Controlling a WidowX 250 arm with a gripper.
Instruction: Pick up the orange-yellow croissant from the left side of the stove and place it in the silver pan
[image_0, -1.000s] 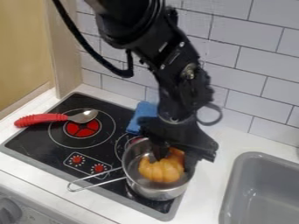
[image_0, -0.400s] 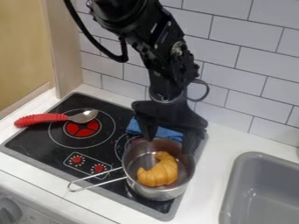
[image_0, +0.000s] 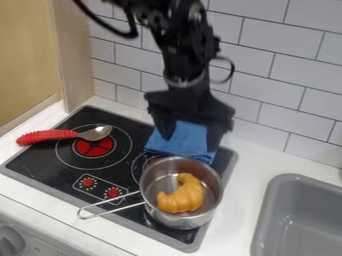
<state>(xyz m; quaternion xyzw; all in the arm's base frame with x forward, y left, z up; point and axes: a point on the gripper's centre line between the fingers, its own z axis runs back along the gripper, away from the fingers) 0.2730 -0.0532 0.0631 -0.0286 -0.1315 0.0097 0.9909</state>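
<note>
Finding gripper (image_0: 189, 143) wide open and empty at blue cloth (image_0: 179, 142), behind steel pot (image_0: 195, 220); noting croissant (image_0: 182, 198) inside pot, pot on black cooktop (image_0: 41, 161); noting red-handled spoon (image_0: 60, 134) partly over left burner (image_0: 95, 147).

Polished metal is seen in the round silver saucepan with a wire handle (image_0: 177, 220), and a smooth, plastic-like finish in the golden-orange crescent-shaped croissant (image_0: 182, 199). Soft, matt fabric is shown by the folded blue cloth (image_0: 179, 141). A glossy black finish is borne by the flat stovetop (image_0: 50, 156). Shiny metal is joined to ridged red plastic in the long spoon (image_0: 60, 135). The black two-fingered end effector (image_0: 190, 143) is finished matt.
</note>
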